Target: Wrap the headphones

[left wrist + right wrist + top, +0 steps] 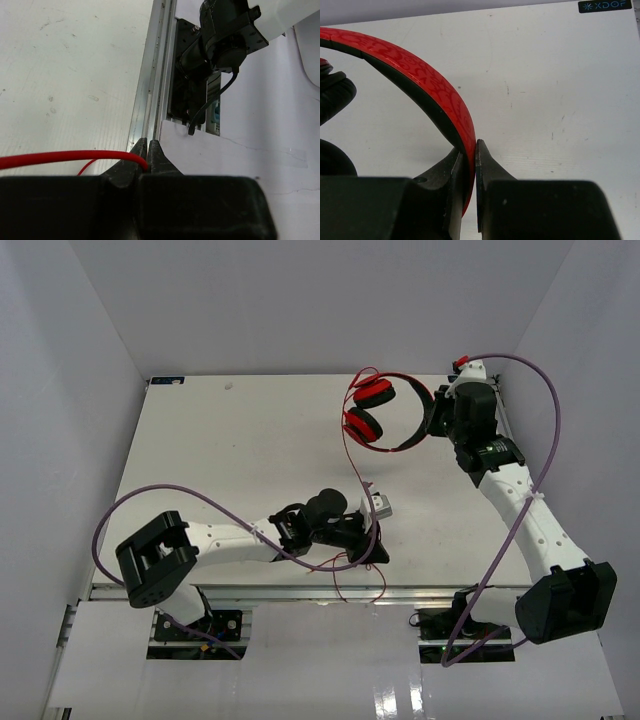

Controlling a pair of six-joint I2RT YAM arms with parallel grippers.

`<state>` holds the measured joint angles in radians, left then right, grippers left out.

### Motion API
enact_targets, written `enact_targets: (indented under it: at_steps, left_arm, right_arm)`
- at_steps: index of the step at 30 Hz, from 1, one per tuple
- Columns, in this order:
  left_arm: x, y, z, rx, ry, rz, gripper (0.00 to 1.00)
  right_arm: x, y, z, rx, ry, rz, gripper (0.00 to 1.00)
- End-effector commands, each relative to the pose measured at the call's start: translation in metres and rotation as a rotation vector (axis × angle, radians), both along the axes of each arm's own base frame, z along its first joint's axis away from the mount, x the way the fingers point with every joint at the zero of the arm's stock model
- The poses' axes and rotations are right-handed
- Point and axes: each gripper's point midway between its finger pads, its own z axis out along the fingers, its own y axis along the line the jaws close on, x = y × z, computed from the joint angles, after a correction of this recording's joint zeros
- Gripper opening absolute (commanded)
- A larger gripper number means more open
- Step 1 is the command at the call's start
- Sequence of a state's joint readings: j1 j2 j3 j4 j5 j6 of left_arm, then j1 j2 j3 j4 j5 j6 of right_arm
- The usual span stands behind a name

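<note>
The red headphones point(378, 412) with black ear pads are held above the far right of the table. Their headband point(435, 85) runs between the jaws of my right gripper point(469, 150), which is shut on it; that gripper point(437, 415) also shows from above. A thin red cord point(350, 455) runs from the ear cups down to my left gripper point(372, 548) near the table's front edge. In the left wrist view the cord point(65, 158) enters the left gripper point(149, 150), which is shut on it. A loop of cord point(362, 585) hangs past the front edge.
Thick purple robot cables point(545, 455) arc beside each arm. The table's front aluminium rail point(152, 75) runs under the left gripper, with the right arm's base mount point(220, 45) beyond it. White walls enclose the table; a small label point(605, 5) sits at the far corner.
</note>
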<state>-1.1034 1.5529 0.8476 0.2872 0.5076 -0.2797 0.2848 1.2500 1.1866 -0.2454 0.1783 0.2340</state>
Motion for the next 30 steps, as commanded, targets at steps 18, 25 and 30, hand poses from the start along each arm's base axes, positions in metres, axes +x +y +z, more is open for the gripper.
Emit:
enact_targets:
  at_steps: [18,25,30]
  left_arm:
    - [0.084,0.084,0.049,-0.021,-0.134,0.260,0.00]
    - [0.109,0.126,0.078,0.142,-0.308,0.370,0.00]
    - [0.120,0.168,0.137,0.179,-0.493,0.512,0.00]
  right_arm:
    - [-0.032,0.047,0.064,0.277,-0.072,0.460,0.08]
    - [-0.031,0.024,0.057,0.185,-0.106,0.387,0.08]
    - [-0.027,-0.003,0.042,0.069,-0.133,0.265,0.08]
